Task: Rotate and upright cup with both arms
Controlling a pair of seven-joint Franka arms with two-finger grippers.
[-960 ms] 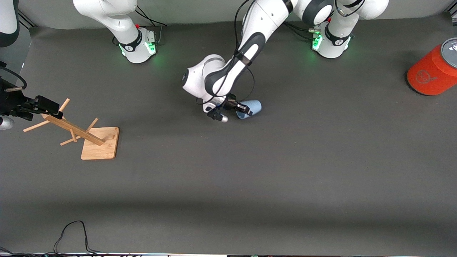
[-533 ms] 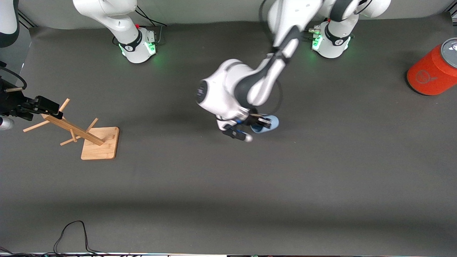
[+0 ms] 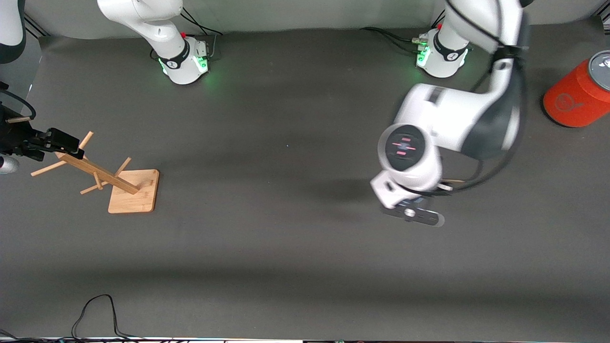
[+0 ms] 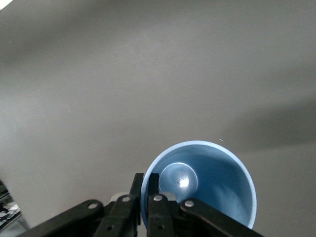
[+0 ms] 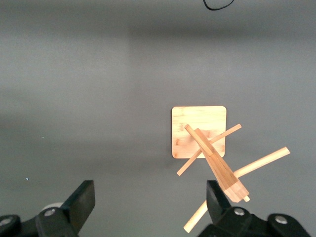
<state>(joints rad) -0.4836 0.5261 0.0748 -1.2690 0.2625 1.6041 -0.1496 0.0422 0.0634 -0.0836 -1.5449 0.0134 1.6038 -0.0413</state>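
Left gripper (image 4: 146, 200) clamped on rim of cup (image 4: 207, 182) — one finger inside, one outside; mouth faces wrist camera. Cup held aloft over table (image 3: 286, 247), toward left arm's end, near orange can (image 3: 576, 95); hidden under wrist in front view. Right gripper (image 5: 150, 202) spread wide, holding nothing — waits above wooden rack (image 3: 102, 174).

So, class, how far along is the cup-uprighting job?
Done: the left gripper is shut on the cup at its rim, mouth facing that wrist camera. In hand: the cup is held toward the left arm's end of the table. Left: setting it down upright; the right gripper waits open over the rack.
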